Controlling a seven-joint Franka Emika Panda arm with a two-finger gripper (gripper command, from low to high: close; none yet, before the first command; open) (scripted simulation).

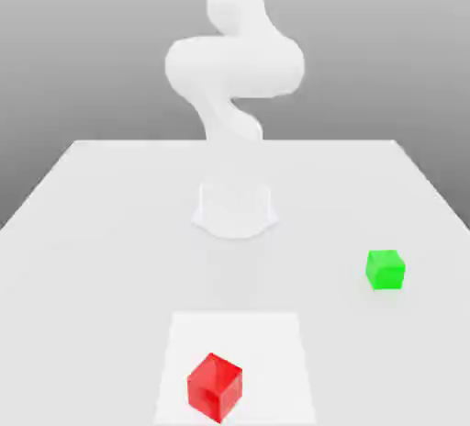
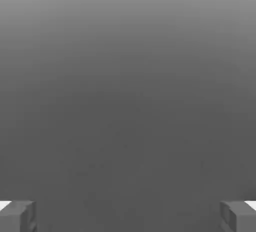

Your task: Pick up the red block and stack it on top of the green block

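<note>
- The red block sits on the tabletop near the front edge of the exterior view, a little to that view's left of centre.
- It rests inside a paler square patch of the tabletop and is turned so that one corner faces the camera.
- The green block sits on the same tabletop, further back and well off toward the exterior view's right, apart from the red one.
- The two blocks do not touch; bare tabletop lies between them, and nothing is stacked on either.
- The white arm rises from a round base in the middle of the tabletop, behind both blocks, and curls upward out of the top of the exterior view.
- In the hand view the jaws stand wide apart: one grey fingertip shows at one lower corner and the other at the opposite corner.
- Nothing lies between the jaws; the gap shows a plain grey surface.
- Neither block is anywhere near the jaws in the hand view, so the red block is not gripped and not touched.
- Both blocks lie flat on their bottom faces, each casting a soft shadow right beneath itself.
- In the exterior view the red block looks slightly bigger than the green one.
</note>
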